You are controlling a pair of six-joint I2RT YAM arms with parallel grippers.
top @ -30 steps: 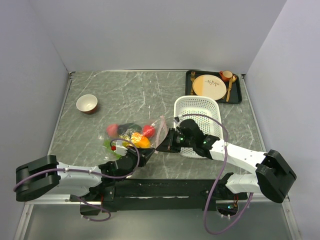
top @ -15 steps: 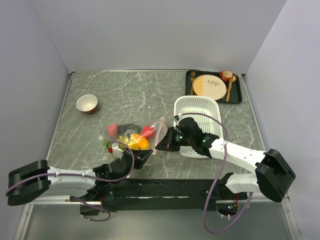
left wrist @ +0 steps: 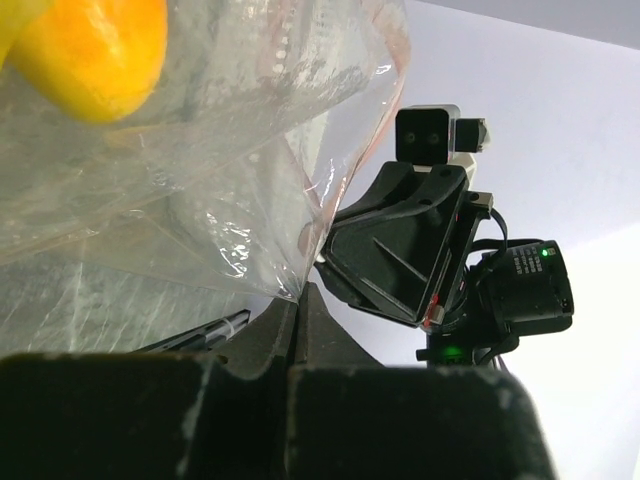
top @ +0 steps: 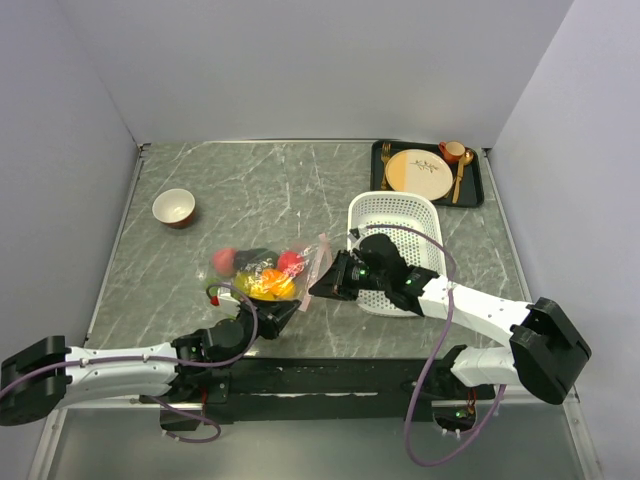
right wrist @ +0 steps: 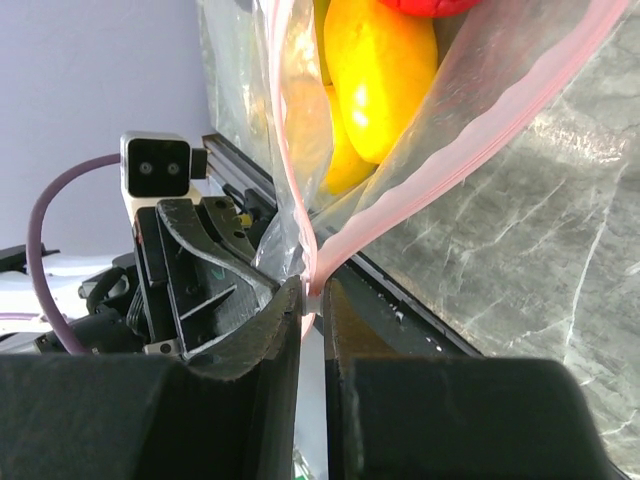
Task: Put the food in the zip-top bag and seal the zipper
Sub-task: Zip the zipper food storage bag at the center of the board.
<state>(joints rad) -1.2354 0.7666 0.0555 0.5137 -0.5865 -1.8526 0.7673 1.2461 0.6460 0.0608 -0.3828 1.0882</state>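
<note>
The zip-top bag [top: 262,276] lies on the tabletop [top: 250,190], spreading away from both end effectors. Its near right corner sits between them. The white basket [top: 395,215] stands just behind and to the right of the right end effector [top: 322,285].

The food [top: 270,280] appears bunched inside the clear plastic, just beyond the fingertips of both arms. The orange mango [left wrist: 95,50] hangs above the left end effector [left wrist: 298,300] in its wrist view. The yellow lemon [right wrist: 375,60] sits right above the right one's tips. Whether the pink peach [top: 224,260] at the far end is fully inside I cannot tell.

The zipper [right wrist: 480,150] runs up and away from the right end effector in two pale pink strips. They meet at its fingertips and spread apart above them, so the mouth looks unsealed along most of its length.

The right end effector is closed to a narrow slit, pinching the zipper where the strips join. The left end effector is fully closed, with the bag's lower corner nipped between its tips.

By my reading, loading is done and sealing is in hand. One arm anchors the corner and the other is set at the zipper's end. The next move calls for the right end effector to slide along the strip under firm pressure while the left holds the film taut. Otherwise the thin plastic may bunch up and leave a gap in the seal.
</note>
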